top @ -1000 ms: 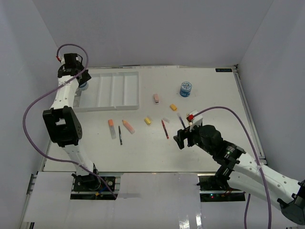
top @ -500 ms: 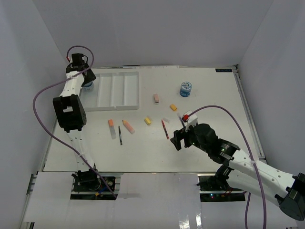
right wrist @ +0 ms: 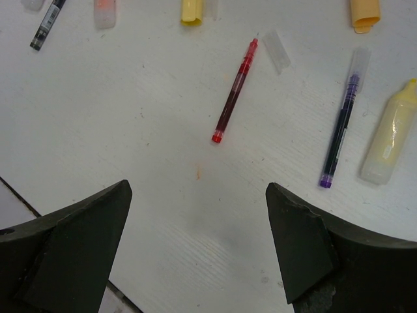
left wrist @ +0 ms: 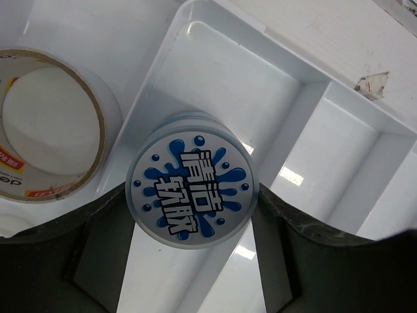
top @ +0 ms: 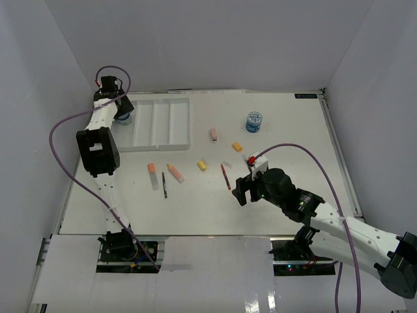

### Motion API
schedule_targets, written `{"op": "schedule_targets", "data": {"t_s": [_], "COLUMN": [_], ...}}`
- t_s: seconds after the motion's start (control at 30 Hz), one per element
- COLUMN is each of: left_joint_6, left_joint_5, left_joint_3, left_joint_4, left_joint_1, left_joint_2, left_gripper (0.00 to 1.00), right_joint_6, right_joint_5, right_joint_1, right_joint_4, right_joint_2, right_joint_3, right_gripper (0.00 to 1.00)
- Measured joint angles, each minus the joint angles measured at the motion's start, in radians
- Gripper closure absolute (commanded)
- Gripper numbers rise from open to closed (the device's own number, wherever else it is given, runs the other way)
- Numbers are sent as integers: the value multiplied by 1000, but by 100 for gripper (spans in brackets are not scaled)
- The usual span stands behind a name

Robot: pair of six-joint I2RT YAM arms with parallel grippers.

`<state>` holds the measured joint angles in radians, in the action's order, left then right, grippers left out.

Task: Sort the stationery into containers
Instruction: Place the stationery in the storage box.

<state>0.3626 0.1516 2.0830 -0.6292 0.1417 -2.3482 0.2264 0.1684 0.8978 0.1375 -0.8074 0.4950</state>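
Observation:
My left gripper (left wrist: pixel 192 208) is shut on a blue-white round tub (left wrist: pixel 190 188), held over a long compartment of the white tray (left wrist: pixel 306 111). A tape roll (left wrist: pixel 107 140) lies just left of it. From above, this gripper (top: pixel 121 113) hangs at the far-left end of the tray (top: pixel 161 124). My right gripper (right wrist: pixel 199 190) stands open above bare table, just short of a red pen (right wrist: pixel 234 91), with a purple pen (right wrist: pixel 340 130) and a yellow marker (right wrist: pixel 391 134) to its right. The top view shows that gripper (top: pixel 242 193) near the red pen (top: pixel 225 177).
A second blue-white tub (top: pixel 254 121) stands at the back middle. Loose on the table lie a pink eraser (top: pixel 214 134), an orange marker cap, a yellow marker cap, two orange markers (top: pixel 152 175) (top: pixel 175 172) and a black pen (top: pixel 164 184). White walls enclose the table.
The left arm has carried the tub down and to the right, at the tray's far-left end. The right gripper has drifted slightly left and nearer, still open.

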Motion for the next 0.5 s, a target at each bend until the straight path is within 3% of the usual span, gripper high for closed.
{"op": "schedule_targets", "data": {"t_s": [0.13,0.27,0.5], "left_joint_6": [-2,-7,-2], "left_joint_5": [-11,-14,-14], "left_joint_3": [0,0,-28], "left_joint_4": [1,9,11], "left_joint_1": [0,0,0], "left_joint_2": [0,3,53], "left_gripper": [15,2,2], "right_joint_6": [2,3,3], "right_joint_5": [0,14,92], "right_joint_1": [0,0,-2], "right_joint_4": [-7,-4,55], "right_joint_2": [-14,-31,-127], "right_joint_3": [0,9,158], "right_gripper": [10,10,10]}}
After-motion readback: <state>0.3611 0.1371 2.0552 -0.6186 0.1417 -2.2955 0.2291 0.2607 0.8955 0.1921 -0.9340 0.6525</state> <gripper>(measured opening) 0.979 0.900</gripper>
